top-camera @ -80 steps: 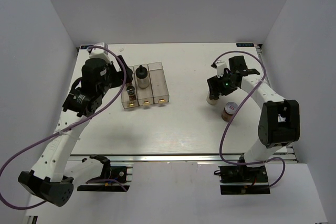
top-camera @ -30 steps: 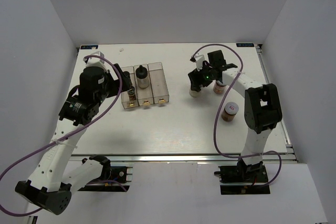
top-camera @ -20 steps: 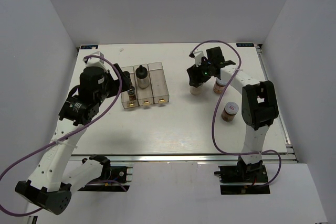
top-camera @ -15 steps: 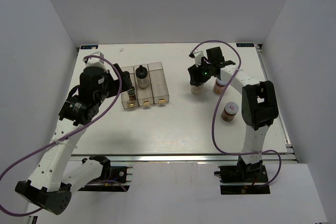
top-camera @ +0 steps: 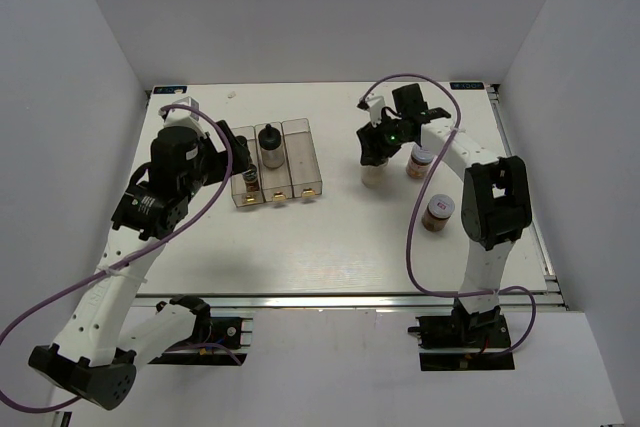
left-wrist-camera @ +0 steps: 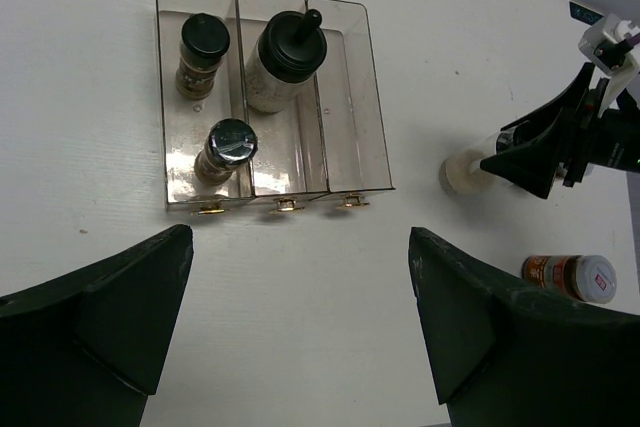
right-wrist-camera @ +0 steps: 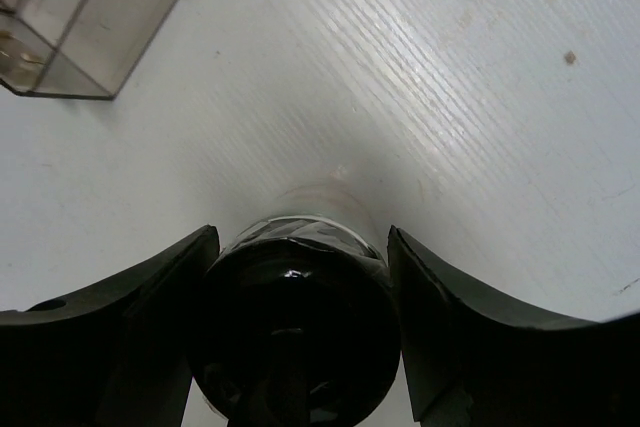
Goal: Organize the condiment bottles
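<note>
My right gripper (top-camera: 376,147) is shut on the black cap of a clear bottle with white contents (top-camera: 373,176), which stands upright on the table right of the rack. In the right wrist view the cap (right-wrist-camera: 300,317) fills the space between my fingers (right-wrist-camera: 160,287). The clear three-compartment rack (top-camera: 303,162) holds a large black-capped bottle (left-wrist-camera: 285,57), a small black-capped brown one (left-wrist-camera: 203,47) and a shiny-capped one (left-wrist-camera: 228,147). Two brown jars (top-camera: 436,213) (top-camera: 420,160) stand at the right. My left gripper (left-wrist-camera: 300,247) is open and empty, high above the table near the rack.
The rack's right compartment (left-wrist-camera: 345,97) holds nothing. The table's far edge (top-camera: 330,84) lies behind the rack, and white walls close in on both sides. My right arm (top-camera: 495,197) arches over the two brown jars.
My right gripper has moved leftward from the right side toward the rack, then closed on the white-filled bottle. My left arm has drawn back a little from the rack.
</note>
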### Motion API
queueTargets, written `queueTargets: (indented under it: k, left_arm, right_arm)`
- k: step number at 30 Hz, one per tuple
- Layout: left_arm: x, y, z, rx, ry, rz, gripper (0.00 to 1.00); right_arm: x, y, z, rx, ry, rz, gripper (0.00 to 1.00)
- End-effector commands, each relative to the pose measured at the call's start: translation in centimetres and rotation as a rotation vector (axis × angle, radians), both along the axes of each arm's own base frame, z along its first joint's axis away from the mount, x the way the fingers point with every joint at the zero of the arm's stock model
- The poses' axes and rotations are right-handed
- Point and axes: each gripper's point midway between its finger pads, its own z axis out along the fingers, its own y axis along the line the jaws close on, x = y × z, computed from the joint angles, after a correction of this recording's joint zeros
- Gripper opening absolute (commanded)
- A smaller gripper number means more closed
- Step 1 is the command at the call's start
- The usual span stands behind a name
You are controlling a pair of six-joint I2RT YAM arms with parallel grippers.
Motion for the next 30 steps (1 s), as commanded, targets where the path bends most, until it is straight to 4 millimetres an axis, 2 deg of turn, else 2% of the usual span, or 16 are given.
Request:
queueTargets:
  k: [1,5,8,9,11,12,15,16,18,21,22,24,26,27,29,30]
  left_arm:
    - [-0.3,-0.4,2.4,-0.021,-0.078,-0.039,0.98]
    - [-0.6,-0.3,3.3,-0.02,-0.107,-0.049,0.98]
    - [-0.9,-0.1,3.9,-0.019,-0.124,-0.048,0.98]
    - [-1.1,0.0,4.2,-0.02,-0.13,-0.046,0.98]
    - [-1.3,0.1,4.3,-0.02,-0.132,-0.043,0.98]
    - [-1.5,0.3,4.4,-0.02,-0.137,-0.041,0.98]
    - [-2.2,0.7,4.6,-0.023,-0.144,-0.027,0.98]
    - [-2.4,0.8,4.7,-0.026,-0.147,-0.026,0.98]
    - [-2.8,1.0,4.5,-0.027,-0.147,-0.023,0.98]
    - [-3.7,1.4,4.6,-0.034,-0.16,-0.017,0.98]
    - [-4.1,1.6,4.7,-0.037,-0.167,-0.013,0.98]
    - [-4.5,1.9,4.6,-0.035,-0.16,-0.006,0.98]
    - [-5.0,2.2,4.6,-0.038,-0.166,0.0,0.98]
    - [-5.2,2.3,4.5,-0.039,-0.163,0.004,0.98]
    - [-5.6,2.5,4.3,-0.045,-0.163,0.011,0.98]
    - [-5.7,2.6,4.4,-0.047,-0.165,0.013,0.98]
  right_arm:
    - [-0.2,3.0,8.3,0.111,-0.122,0.076,0.0]
    - [-1.6,5.5,11.2,0.14,-0.154,0.122,0.0]
    - [-2.8,8.0,13.5,0.17,-0.18,0.166,0.0]
    - [-3.4,9.4,14.8,0.189,-0.192,0.189,0.0]
    - [-3.9,11.0,15.2,0.205,-0.188,0.212,0.0]
    - [-4.4,12.6,15.7,0.22,-0.19,0.232,0.0]
    - [-5.6,15.4,16.3,0.243,-0.199,0.279,0.0]
    - [-5.5,16.4,16.7,0.254,-0.21,0.289,0.0]
    - [-6.1,18.2,16.9,0.268,-0.214,0.316,0.0]
    - [-5.9,20.8,16.9,0.29,-0.22,0.331,0.0]
    - [-5.5,21.5,16.0,0.283,-0.211,0.326,0.0]
    - [-5.7,23.0,16.3,0.297,-0.231,0.342,0.0]
    - [-5.7,24.0,15.3,0.293,-0.226,0.35,0.0]
    - [-5.9,24.8,15.8,0.307,-0.238,0.359,0.0]
    - [-5.5,25.7,14.6,0.297,-0.234,0.351,0.0]
    - [-5.2,26.0,15.0,0.308,-0.249,0.349,0.0]
